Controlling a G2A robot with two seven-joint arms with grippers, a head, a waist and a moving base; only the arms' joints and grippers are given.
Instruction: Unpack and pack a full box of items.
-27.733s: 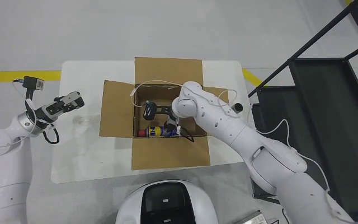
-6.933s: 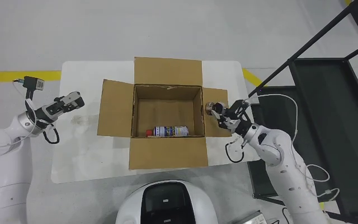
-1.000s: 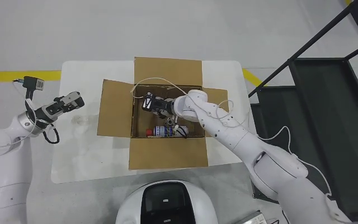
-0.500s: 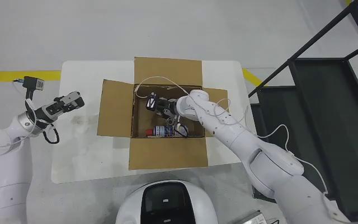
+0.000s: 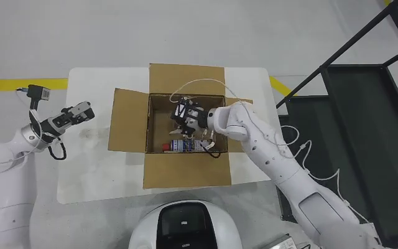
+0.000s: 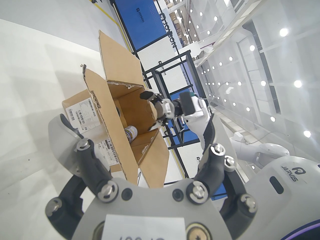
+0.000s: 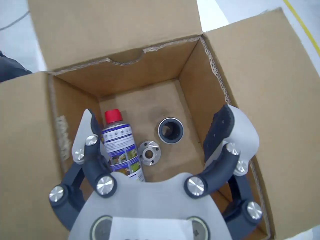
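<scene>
Far left, the left gripper (image 5: pixel 79 112) hangs over the table (image 5: pixel 90 162) edge, fingers spread, holding nothing, well apart from the box (image 5: pixel 129 121). The box sits mid-table, flaps open. Inside, a spray can (image 5: pixel 185 145) lies flat against the near wall, long axis left-right, red cap pointing left. A metal flange (image 7: pixel 149 154) lies just beside it on the far side, with a dark ring (image 7: pixel 171 131) near that. The right gripper (image 5: pixel 185 118) hovers over the box, jaws wide and empty. The can is below it and toward the near side. The right arm is much nearer, so the next grab looks like its job.
</scene>
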